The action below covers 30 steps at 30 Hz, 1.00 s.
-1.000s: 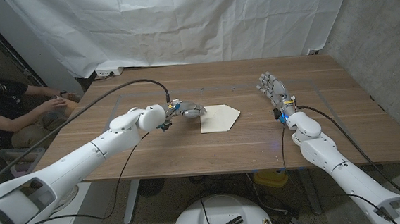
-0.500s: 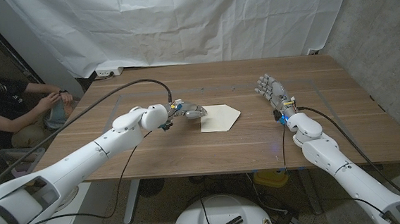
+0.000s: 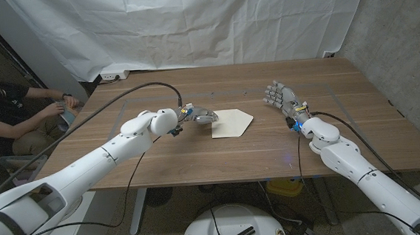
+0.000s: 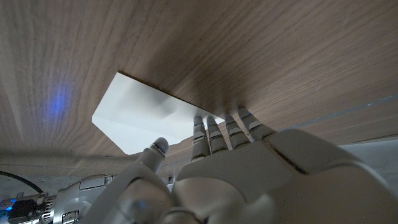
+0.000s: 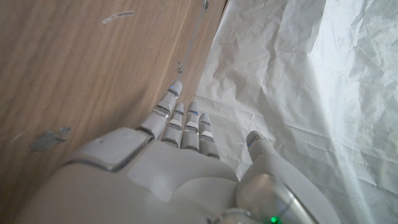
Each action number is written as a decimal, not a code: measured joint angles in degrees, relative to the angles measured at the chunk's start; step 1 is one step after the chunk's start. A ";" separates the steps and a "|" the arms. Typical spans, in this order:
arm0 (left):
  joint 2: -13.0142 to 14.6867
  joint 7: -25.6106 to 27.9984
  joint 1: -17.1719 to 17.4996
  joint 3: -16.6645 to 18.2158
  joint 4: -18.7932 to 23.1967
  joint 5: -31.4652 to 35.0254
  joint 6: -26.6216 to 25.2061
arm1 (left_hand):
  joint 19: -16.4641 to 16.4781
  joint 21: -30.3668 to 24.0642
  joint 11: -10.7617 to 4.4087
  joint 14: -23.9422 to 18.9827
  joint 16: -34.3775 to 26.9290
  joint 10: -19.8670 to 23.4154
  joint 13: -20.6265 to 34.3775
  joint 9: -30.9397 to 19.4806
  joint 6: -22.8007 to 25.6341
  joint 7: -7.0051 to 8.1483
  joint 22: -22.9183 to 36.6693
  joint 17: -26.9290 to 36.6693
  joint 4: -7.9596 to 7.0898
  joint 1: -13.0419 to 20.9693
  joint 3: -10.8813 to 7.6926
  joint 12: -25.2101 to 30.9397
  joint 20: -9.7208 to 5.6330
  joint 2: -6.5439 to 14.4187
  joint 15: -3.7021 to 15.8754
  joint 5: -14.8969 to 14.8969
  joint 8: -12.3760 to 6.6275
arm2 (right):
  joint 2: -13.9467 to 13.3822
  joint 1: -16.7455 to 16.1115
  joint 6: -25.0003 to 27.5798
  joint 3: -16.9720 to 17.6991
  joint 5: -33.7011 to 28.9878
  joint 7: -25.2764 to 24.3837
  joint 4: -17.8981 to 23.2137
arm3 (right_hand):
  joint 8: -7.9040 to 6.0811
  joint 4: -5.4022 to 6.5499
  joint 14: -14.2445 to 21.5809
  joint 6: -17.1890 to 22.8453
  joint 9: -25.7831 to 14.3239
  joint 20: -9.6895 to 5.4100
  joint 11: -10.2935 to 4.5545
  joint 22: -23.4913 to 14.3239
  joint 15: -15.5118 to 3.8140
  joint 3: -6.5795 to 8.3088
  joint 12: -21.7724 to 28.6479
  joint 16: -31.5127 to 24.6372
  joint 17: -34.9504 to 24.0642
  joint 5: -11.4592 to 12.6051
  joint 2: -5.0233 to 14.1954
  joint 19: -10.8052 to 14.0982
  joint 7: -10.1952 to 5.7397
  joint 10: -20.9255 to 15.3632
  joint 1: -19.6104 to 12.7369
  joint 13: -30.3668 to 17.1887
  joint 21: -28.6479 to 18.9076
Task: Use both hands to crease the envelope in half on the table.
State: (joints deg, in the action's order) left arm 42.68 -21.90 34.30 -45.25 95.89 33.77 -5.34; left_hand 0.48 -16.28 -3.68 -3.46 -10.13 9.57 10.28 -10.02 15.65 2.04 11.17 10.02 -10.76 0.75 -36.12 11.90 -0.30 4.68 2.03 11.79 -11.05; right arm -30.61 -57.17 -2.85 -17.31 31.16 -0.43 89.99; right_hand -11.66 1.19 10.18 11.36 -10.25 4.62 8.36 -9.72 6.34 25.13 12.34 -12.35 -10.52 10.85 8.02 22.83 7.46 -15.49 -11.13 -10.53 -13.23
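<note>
Envelope (image 3: 232, 122) lies flat near table (image 3: 198, 159) centre, white, pointed flap end twd robot's right, w/ a soft fold line across it in left wrist view. L hand (image 3: 202, 117) at envelope's left edge, fingertips (image 4: 211, 127) on/at that edge, holding nothing, fingers extended. R hand (image 3: 280, 98) well apart to the right, above the wood, fingers straight and spread, holding nothing; person seated at far left beside table.

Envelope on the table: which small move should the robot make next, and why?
Probably the right hand should move toward the envelope. It is open and apart from the envelope, over bare table, while the left hand is already at the envelope's near-left edge. The envelope looks flat and unfolded, and the crease needs both hands.
</note>
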 measured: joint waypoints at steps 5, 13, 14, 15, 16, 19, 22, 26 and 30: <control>-0.19 -0.24 -0.08 -0.07 -0.13 0.20 -0.04 | -0.19 0.00 0.00 0.00 0.00 0.00 -0.01 0.00 -0.01 0.00 0.02 0.00 0.25 -0.26 0.25 0.00 0.19 -0.26 0.00 0.00 0.00 | -1.87 -0.52 3.02 -0.17 0.13 -0.06 3.04 | 0.00 0.24 0.40 0.32 0.00 0.07 0.13 0.00 0.40 -0.24 0.00 0.00 0.00 -0.05 -0.01 0.69 0.32 -0.73 0.02 0.00 0.00; -0.51 -0.41 -0.25 -0.17 -0.42 0.33 -0.05 | -0.22 0.00 0.00 0.00 0.00 -0.01 -0.03 0.01 -0.01 0.00 0.06 0.00 0.01 -0.39 0.48 0.00 0.22 -0.39 0.00 0.00 0.01 | -4.06 -0.92 7.04 -0.37 0.85 0.62 6.01 | 0.00 0.57 2.97 1.97 0.00 1.12 1.68 0.00 1.42 0.09 0.45 0.00 0.00 -0.04 -0.30 3.17 0.54 -2.89 0.30 0.00 -0.43; -0.72 -0.41 -0.40 -0.26 -0.67 0.34 -0.04 | -0.22 0.00 -0.01 0.00 0.00 -0.01 -0.03 0.01 -0.01 0.00 0.05 0.00 0.01 -0.39 0.48 0.00 0.22 -0.38 0.00 0.00 0.01 | -4.39 -0.94 9.25 -0.41 1.58 1.72 6.46 | 0.00 0.57 3.48 2.33 0.00 1.42 1.78 0.00 1.52 0.09 0.45 0.00 0.00 -0.04 -0.30 3.50 0.57 -3.46 0.30 0.00 -0.43; -0.77 -0.42 -0.44 -0.28 -0.74 0.36 -0.02 | -0.21 0.00 -0.01 0.00 0.00 -0.01 -0.03 0.01 -0.01 0.00 0.05 0.00 0.01 -0.39 0.48 0.00 0.21 -0.38 0.00 0.00 0.01 | -4.44 -0.93 9.42 -0.41 1.64 1.82 6.52 | 0.00 0.57 3.98 2.50 0.00 1.51 1.92 0.00 1.72 0.09 0.45 -0.04 0.00 -0.04 -0.36 4.23 0.41 -4.00 0.36 0.00 -0.55; -0.81 -0.43 -0.47 -0.29 -0.79 0.38 0.02 | -0.22 0.00 -0.01 0.00 0.00 -0.01 -0.03 0.02 -0.02 0.00 0.05 0.00 0.01 -0.39 0.48 0.00 0.21 -0.38 0.00 0.00 0.01 | -4.63 -0.94 9.78 -0.44 1.79 2.03 6.74 | 0.00 0.57 4.65 2.86 0.00 1.61 2.20 0.00 1.92 0.09 0.69 -0.33 0.00 -0.04 -0.52 4.95 0.60 -4.44 0.52 0.00 -0.77; -0.90 -0.44 -0.57 -0.33 -0.95 0.43 0.19 | -0.21 0.00 -0.01 0.00 0.00 -0.01 -0.04 0.03 -0.02 0.00 0.03 0.00 0.01 -0.39 0.48 0.00 0.21 -0.38 0.00 0.00 0.02 | -5.16 -0.94 10.60 -0.55 2.10 2.65 7.26 | 0.00 0.80 5.94 3.13 -0.14 2.14 2.74 0.00 2.45 0.33 0.88 -0.45 0.00 -0.04 -0.43 6.64 0.43 -5.87 0.63 0.00 -1.09; -1.01 -0.45 -0.64 -0.36 -1.14 0.48 0.35 | -0.21 -0.01 -0.01 0.00 0.00 -0.01 -0.04 0.05 -0.02 -0.01 0.01 0.00 0.01 -0.39 0.48 0.00 0.21 -0.38 0.00 0.00 0.13 | -5.64 -0.92 11.45 -0.76 2.46 3.49 7.65 | 0.00 0.80 6.65 3.50 -0.30 2.30 3.05 0.00 2.56 0.33 0.88 -0.45 0.00 -0.04 -0.22 7.27 0.62 -6.18 0.84 0.00 -1.09; -1.21 -0.45 -0.83 -0.41 -1.50 0.53 0.54 | -0.21 -0.01 -0.01 0.00 0.00 -0.01 0.01 0.05 -0.02 -0.01 0.01 0.00 0.01 -0.39 0.48 -0.01 0.21 -0.38 0.00 0.00 0.19 | -6.10 -0.63 12.86 -1.08 3.02 5.09 8.04 | 0.00 0.80 6.74 3.50 -0.30 2.52 3.18 0.00 2.65 0.33 0.89 -0.45 0.09 -0.04 -0.22 8.05 0.62 -6.88 0.84 0.00 -1.41; -1.21 -0.45 -0.83 -0.41 -1.51 0.54 0.69 | -0.21 0.19 -0.01 0.00 0.00 -0.02 0.01 0.03 -0.09 0.06 0.01 0.00 0.01 -0.39 0.47 -0.01 0.21 -0.37 0.00 0.00 0.20 | -6.40 -0.28 12.92 -1.44 3.04 5.17 8.16 | 0.00 1.06 7.73 4.11 -0.30 2.61 3.40 0.00 2.61 0.59 0.88 -0.45 -0.01 -0.04 -0.22 8.82 0.63 -7.48 0.83 0.00 -1.40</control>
State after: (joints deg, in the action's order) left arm 41.47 -22.35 33.47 -45.66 94.38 34.32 -4.65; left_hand 0.28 -16.09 -3.69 -3.46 -10.14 9.55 10.29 -9.99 15.56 2.10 11.18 10.01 -10.75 0.36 -35.65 11.89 -0.09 4.30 2.03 11.79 -10.86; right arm -37.01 -57.45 10.07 -18.74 34.20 4.73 98.15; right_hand -11.66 2.25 17.91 15.47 -10.55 7.23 11.76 -9.72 8.95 25.72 13.22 -12.80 -10.52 10.81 7.80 31.65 8.09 -22.97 -10.30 -10.53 -14.63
